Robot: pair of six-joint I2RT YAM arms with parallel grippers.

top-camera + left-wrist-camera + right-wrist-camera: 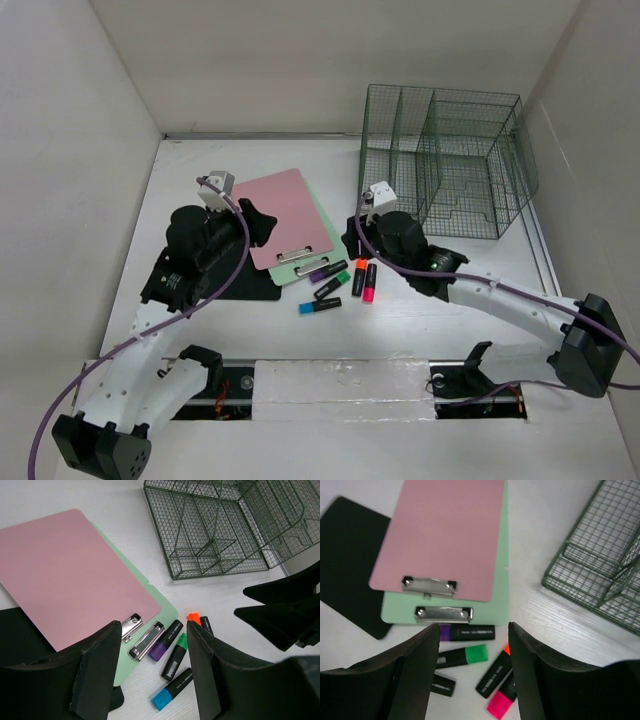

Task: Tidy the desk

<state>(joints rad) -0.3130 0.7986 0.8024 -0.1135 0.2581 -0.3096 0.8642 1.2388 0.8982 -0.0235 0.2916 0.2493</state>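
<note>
The white desk [470, 265] holds a pink clipboard [288, 215] lying on a green clipboard [324, 222]. Near their clips lie purple [328, 271], green [330, 288], blue [319, 306], orange [358, 277] and pink [370, 283] highlighters. My left gripper [152, 642] is open and empty, hovering above the pink clipboard. My right gripper [472, 635] is open and empty, above the green highlighter [465, 656] and the orange one [495, 672].
A green wire-mesh organizer rack [445, 160] stands at the back right. A black pad [240, 283] lies under the left arm, left of the clipboards. White walls border the desk. The left gripper hangs over the pink clipboard, the right one near the highlighters.
</note>
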